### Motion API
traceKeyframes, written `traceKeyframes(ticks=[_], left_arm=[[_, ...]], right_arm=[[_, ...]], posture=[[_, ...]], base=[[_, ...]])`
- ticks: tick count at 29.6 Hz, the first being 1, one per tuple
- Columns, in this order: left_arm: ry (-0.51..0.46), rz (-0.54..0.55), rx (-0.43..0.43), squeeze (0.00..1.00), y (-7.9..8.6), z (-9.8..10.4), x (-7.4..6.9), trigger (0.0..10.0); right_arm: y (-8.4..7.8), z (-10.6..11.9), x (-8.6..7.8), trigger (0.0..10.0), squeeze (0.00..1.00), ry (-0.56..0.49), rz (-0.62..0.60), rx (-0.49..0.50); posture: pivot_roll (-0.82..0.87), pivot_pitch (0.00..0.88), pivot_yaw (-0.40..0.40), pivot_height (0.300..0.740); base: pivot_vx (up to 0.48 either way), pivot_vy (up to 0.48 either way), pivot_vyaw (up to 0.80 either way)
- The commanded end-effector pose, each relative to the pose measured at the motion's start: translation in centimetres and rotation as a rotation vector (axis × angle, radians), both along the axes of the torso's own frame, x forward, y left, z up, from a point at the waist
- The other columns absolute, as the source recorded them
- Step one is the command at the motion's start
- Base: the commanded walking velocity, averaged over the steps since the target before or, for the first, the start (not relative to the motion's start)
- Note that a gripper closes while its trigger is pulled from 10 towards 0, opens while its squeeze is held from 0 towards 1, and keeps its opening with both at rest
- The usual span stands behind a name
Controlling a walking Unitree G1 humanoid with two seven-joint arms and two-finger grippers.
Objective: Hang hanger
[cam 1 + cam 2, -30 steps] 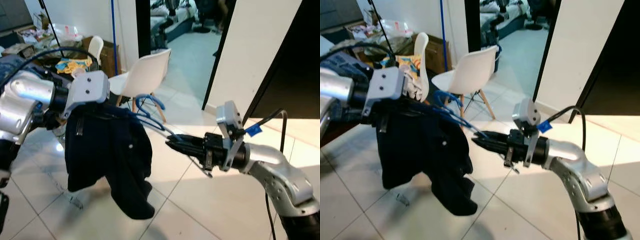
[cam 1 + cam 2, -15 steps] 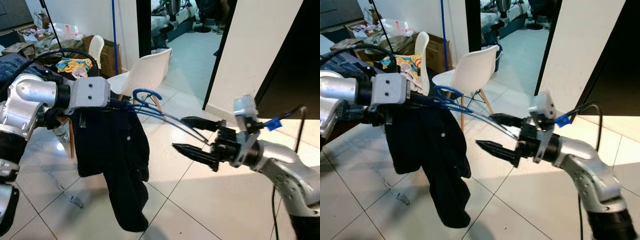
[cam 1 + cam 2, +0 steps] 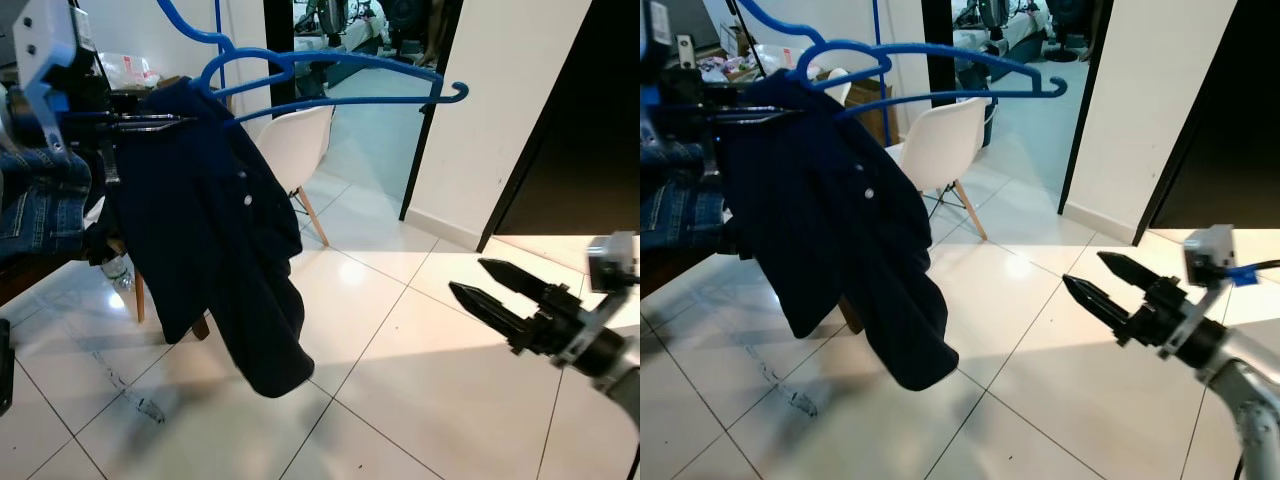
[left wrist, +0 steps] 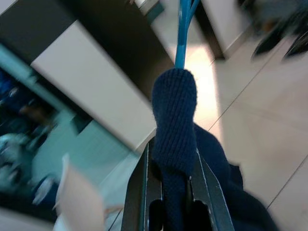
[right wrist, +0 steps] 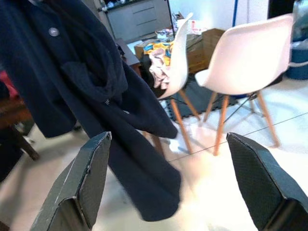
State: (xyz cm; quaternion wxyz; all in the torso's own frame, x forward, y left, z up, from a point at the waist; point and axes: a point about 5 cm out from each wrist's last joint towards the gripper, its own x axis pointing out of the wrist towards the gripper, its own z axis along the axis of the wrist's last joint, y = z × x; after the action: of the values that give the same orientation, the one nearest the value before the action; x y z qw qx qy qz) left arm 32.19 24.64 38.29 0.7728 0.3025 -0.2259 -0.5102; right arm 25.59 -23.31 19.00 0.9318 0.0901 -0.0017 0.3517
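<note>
Left jaws clamped on dark garment (image 3: pixel 200 230) over blue hanger (image 3: pixel 330 85), hook cut off, right jaws wide open, empty

Hanger (image 3: pixel 330 80) up high at left, garment (image 3: pixel 205 230) draped on its left end, hanging over floor (image 3: pixel 400 380). Left gripper (image 3: pixel 150 122) grips garment at hanger's left. Chair (image 3: pixel 295 150) behind garment, doorway (image 3: pixel 340 60) beyond. Right gripper (image 3: pixel 490 290) low at right, well apart, fingers spread.

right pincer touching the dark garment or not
Apart. The left eye view shows the open right pincer low over bare floor tiles, a wide gap from the dark garment on the blue hanger.
</note>
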Motion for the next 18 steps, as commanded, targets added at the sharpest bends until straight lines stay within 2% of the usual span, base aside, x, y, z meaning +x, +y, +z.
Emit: traceKeyframes(ticks=[1,2,4,6,7,8,9,11,12,13,15,17,18], left_arm=[[-0.002,-0.135,-0.052,0.00,-1.3,0.6,-0.7,10.0],[-0.002,-0.135,-0.052,0.00,-1.3,0.6,-0.7,10.0],[0.006,-0.210,-0.077,0.00,-2.2,0.8,-0.8,10.0],[0.006,-0.210,-0.077,0.00,-2.2,0.8,-0.8,10.0],[0.005,-0.233,-0.084,0.00,-2.5,0.9,-0.8,10.0],[0.005,-0.233,-0.084,0.00,-2.5,0.9,-0.8,10.0],[0.004,-0.254,-0.092,0.00,-2.8,1.0,-0.7,10.0],[0.004,-0.254,-0.092,0.00,-2.8,1.0,-0.7,10.0],[0.003,-0.271,-0.097,0.00,-3.0,1.1,-0.7,10.0],[0.003,-0.271,-0.097,0.00,-3.0,1.1,-0.7,10.0],[0.000,-0.307,-0.102,0.00,-3.7,1.1,-0.6,10.0],[0.000,-0.330,-0.115,0.00,-4.0,1.1,-0.8,10.0],[-0.002,-0.358,-0.130,0.00,-4.4,1.3,-1.0,10.0]], right_arm=[[3.8,0.3,0.5,10.0,0.00,0.009,0.118,0.033],[3.8,0.3,0.5,10.0,0.00,0.009,0.118,0.033],[7.0,1.0,1.1,10.0,0.00,0.008,0.187,0.102],[7.0,1.0,1.1,10.0,0.00,0.008,0.187,0.102],[8.3,1.3,1.7,10.0,0.00,0.015,0.187,0.129],[8.3,1.3,1.7,10.0,0.00,0.015,0.187,0.129],[9.3,1.5,2.3,10.0,0.00,0.030,0.165,0.177],[9.3,1.5,2.3,10.0,0.00,0.030,0.165,0.177],[10.3,2.0,2.9,10.0,0.00,0.033,0.150,0.234],[10.3,2.0,2.9,10.0,0.00,0.033,0.150,0.234],[11.6,2.7,3.2,10.0,0.00,0.032,0.149,0.334],[12.0,2.9,3.1,10.0,0.00,0.029,0.155,0.335],[12.3,2.8,3.0,10.0,0.00,0.024,0.158,0.299]], posture=[[0.04,0.083,0.032,0.740],[0.04,0.083,0.032,0.740],[0.03,0.080,0.035,0.740],[0.03,0.080,0.035,0.740],[0.03,0.078,0.034,0.740],[0.03,0.078,0.034,0.740],[0.03,0.076,0.034,0.740],[0.03,0.076,0.034,0.740],[0.02,0.074,0.034,0.740],[0.02,0.074,0.034,0.740],[0.02,0.071,0.033,0.740],[0.02,0.071,0.031,0.740],[0.02,0.072,0.031,0.740]], base=[[0.000,0.000,0.00],[0.000,0.000,0.00],[0.000,0.000,0.00],[0.000,0.000,0.00],[0.000,0.000,0.00],[0.000,0.000,0.00],[0.000,0.000,0.00],[0.000,0.000,0.00],[0.000,0.000,0.00],[0.000,0.000,0.00],[0.000,0.000,0.00],[0.000,0.000,0.00],[0.000,0.000,0.00]])
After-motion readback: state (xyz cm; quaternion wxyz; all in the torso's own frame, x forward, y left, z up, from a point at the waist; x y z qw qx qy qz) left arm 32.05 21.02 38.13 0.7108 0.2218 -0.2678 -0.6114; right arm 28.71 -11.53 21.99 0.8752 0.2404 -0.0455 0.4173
